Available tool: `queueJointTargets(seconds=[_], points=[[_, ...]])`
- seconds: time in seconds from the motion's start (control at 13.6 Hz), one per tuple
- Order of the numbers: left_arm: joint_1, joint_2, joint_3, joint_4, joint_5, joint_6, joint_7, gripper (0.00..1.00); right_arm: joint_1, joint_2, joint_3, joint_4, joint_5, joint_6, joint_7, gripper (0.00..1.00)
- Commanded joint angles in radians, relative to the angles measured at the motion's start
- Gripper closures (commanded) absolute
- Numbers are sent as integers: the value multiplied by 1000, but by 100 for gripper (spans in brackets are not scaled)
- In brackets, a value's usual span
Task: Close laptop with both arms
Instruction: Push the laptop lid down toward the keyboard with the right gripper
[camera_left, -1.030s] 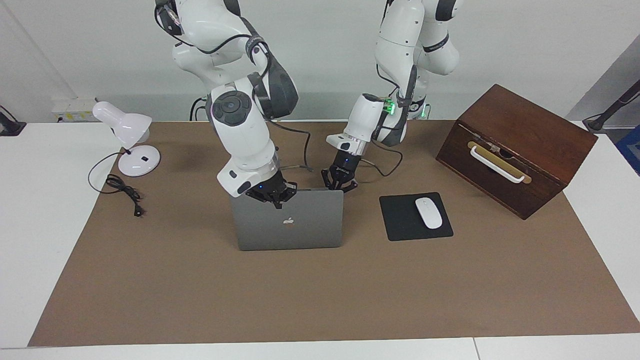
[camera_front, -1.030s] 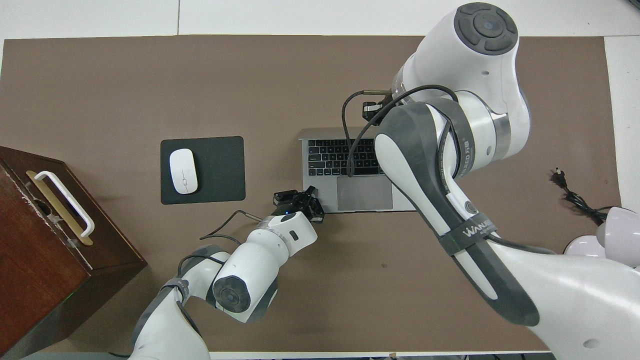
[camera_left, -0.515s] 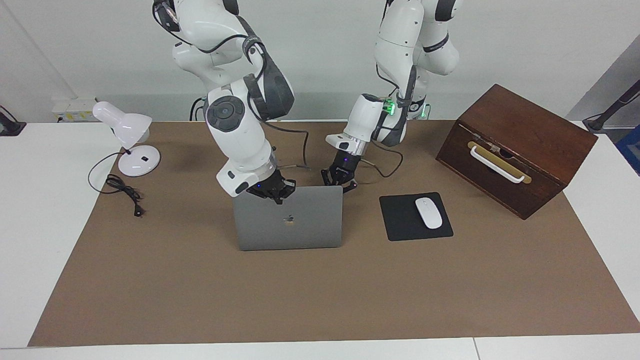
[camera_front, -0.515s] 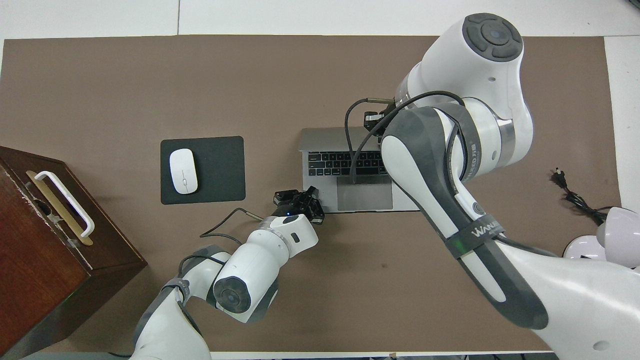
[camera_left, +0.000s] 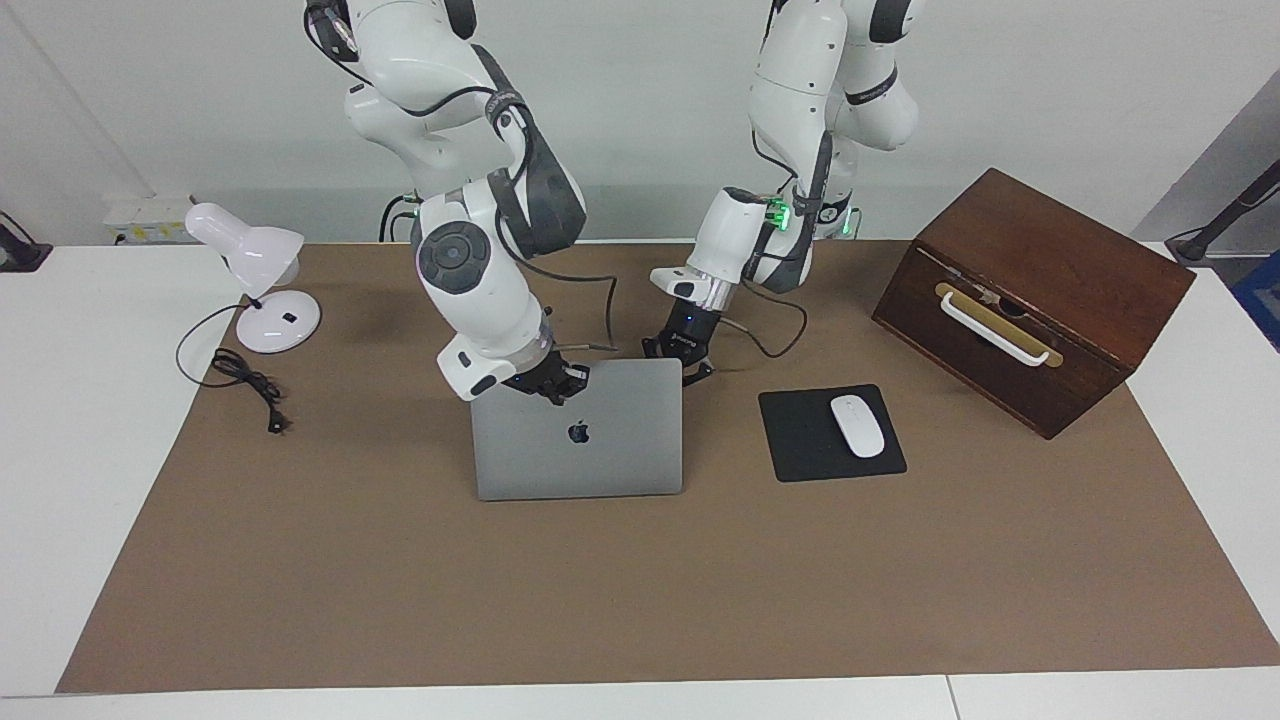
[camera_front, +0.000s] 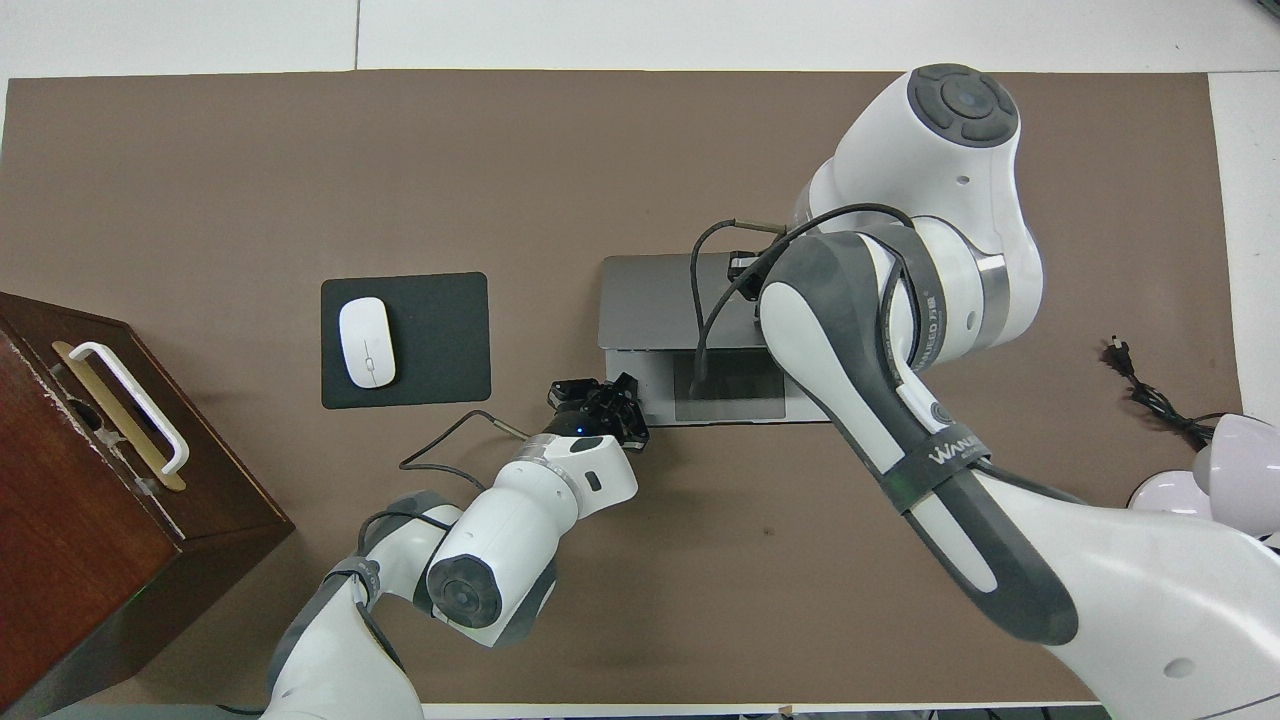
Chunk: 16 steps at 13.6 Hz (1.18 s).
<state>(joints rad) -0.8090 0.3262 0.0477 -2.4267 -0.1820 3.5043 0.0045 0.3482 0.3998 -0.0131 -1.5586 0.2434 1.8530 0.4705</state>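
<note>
The silver-grey laptop (camera_left: 600, 450) stands in the middle of the brown mat, its lid with the apple logo leaning well down over the base. In the overhead view the lid (camera_front: 650, 300) covers the keyboard and only the trackpad strip shows. My right gripper (camera_left: 553, 388) is shut and rests its tips on the lid's upper edge; from above, the right arm hides most of it. My left gripper (camera_left: 683, 358) is shut and sits low at the base's corner (camera_front: 600, 395) toward the left arm's end. Whether it touches the base, I cannot tell.
A black mouse pad (camera_left: 800, 440) with a white mouse (camera_left: 857, 426) lies beside the laptop toward the left arm's end. A brown wooden box (camera_left: 1030, 290) with a white handle stands past it. A white desk lamp (camera_left: 260, 270) and its cord (camera_left: 245, 385) sit at the right arm's end.
The lid has swung down toward the base, hiding the keyboard, with my right gripper riding down on its edge. The left gripper has barely moved.
</note>
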Motion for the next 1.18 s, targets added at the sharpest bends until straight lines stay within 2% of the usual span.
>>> queueJointTargets(seconds=[0.0, 0.44, 1.1], points=[[-38, 54, 14, -38, -16, 2, 14, 100, 1, -24, 4, -69, 28, 28, 16, 100], [-49, 54, 15, -57, -17, 2, 15, 100, 3, -9, 4, -119, 40, 69, 23, 100], [-58, 51, 18, -95, -16, 2, 37, 100, 9, 24, 4, -141, 48, 139, 45, 100]])
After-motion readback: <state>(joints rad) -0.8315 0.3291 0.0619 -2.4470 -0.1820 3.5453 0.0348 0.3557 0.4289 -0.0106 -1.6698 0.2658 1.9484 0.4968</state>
